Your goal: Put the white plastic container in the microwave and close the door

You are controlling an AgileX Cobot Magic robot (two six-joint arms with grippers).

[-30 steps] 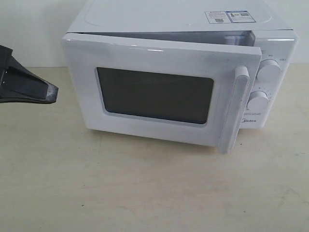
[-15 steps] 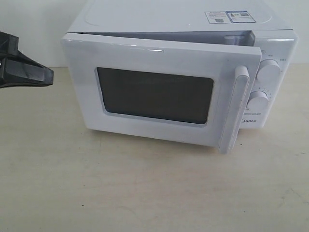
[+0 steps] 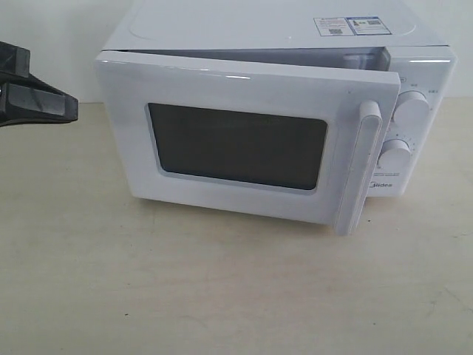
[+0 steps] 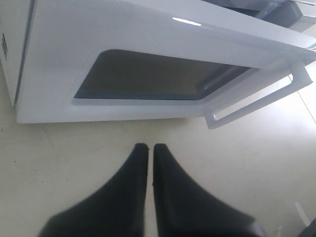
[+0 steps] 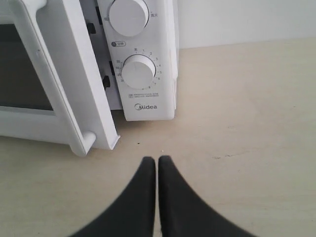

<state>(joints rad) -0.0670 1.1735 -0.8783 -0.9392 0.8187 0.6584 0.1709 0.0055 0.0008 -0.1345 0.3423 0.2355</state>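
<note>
White and ajar, the door [image 3: 222, 85] stood partly swung out from the microwave [image 3: 259, 26] on the table [image 3: 222, 296]. The left gripper [image 4: 148, 148] hovered level beside the door's hinge side, fingers pressed together, empty. The right gripper [image 5: 157, 160], likewise closed on nothing, pointed toward the knob panel. A pale shape inside the gap was possibly the white plastic container [image 3: 367, 58].

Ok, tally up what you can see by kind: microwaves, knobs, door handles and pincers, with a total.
Microwave: 1
Knobs: 2, the upper knob and the lower knob
Door handle: 1
Pincers: 2, the left pincer and the right pincer, both shut
Total: 6
</note>
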